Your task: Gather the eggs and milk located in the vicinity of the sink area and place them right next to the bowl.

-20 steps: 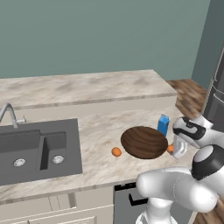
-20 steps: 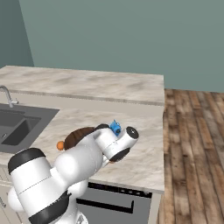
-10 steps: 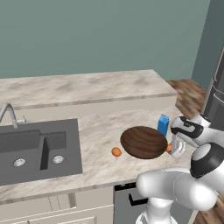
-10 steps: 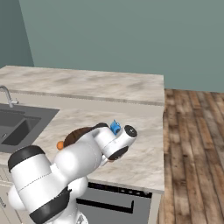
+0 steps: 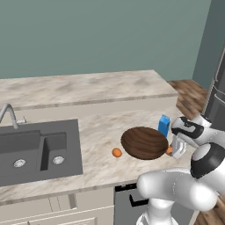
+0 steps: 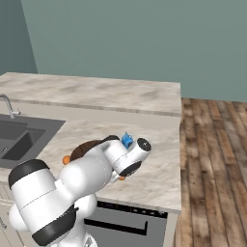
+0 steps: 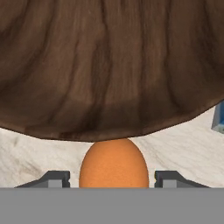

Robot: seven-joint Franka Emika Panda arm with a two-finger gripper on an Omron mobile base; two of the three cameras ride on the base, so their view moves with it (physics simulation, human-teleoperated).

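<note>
Jaws stand apart, 1 on each side of an egg (image 7: 113, 162) resting on the worktop (image 5: 101, 136) against the bowl (image 7: 109, 65), apparently for release; milk (image 5: 164, 125) stands beside the bowl.

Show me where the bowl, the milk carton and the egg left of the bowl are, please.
bowl (image 5: 144, 142): left base view, middle of its wooden inside.
milk carton (image 5: 164, 125): left base view, blue front face.
egg left of the bowl (image 5: 116, 152): left base view, centre of its shell, on the counter.
</note>
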